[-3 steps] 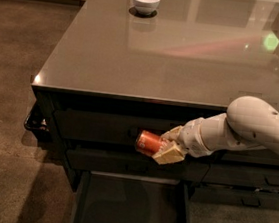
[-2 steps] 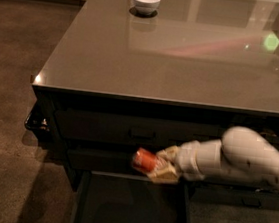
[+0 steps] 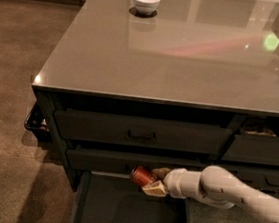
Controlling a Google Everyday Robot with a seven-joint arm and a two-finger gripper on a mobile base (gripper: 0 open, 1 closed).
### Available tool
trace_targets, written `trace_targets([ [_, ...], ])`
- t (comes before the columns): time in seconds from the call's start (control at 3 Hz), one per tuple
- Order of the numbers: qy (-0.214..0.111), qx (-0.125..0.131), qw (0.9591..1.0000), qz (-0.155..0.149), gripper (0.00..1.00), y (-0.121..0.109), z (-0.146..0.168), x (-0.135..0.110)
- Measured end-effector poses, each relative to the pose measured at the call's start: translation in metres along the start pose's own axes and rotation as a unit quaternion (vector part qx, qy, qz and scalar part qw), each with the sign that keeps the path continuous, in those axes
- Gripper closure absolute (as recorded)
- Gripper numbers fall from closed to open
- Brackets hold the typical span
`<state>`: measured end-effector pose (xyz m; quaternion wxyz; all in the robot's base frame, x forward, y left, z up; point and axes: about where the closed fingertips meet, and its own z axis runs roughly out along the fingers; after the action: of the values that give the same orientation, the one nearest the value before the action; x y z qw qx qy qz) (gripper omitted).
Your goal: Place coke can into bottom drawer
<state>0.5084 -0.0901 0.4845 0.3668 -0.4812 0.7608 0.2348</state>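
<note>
Glossy countertop (image 3: 175, 62); below, claw (image 3: 150, 180) clamped on coke can (image 3: 141, 174) over flat bottom drawer (image 3: 128, 214).

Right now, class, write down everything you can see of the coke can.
The coke can is small and red-orange, and looks like metal. It is tilted, nearly on its side, in the air over the back edge of the open bottom drawer, just below the middle drawer. The gripper clamps its right end, and nothing else touches it. Its lettering cannot be read.
</note>
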Motion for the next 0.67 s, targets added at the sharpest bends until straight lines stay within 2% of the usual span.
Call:
trace_targets([
  [0.33, -0.008, -0.019, 0.9993, 0.031, 1.00, 0.0166, 0.0274, 0.0269],
  [0.67, -0.008, -0.019, 0.9993, 0.031, 1.00, 0.0167, 0.0274, 0.0269],
])
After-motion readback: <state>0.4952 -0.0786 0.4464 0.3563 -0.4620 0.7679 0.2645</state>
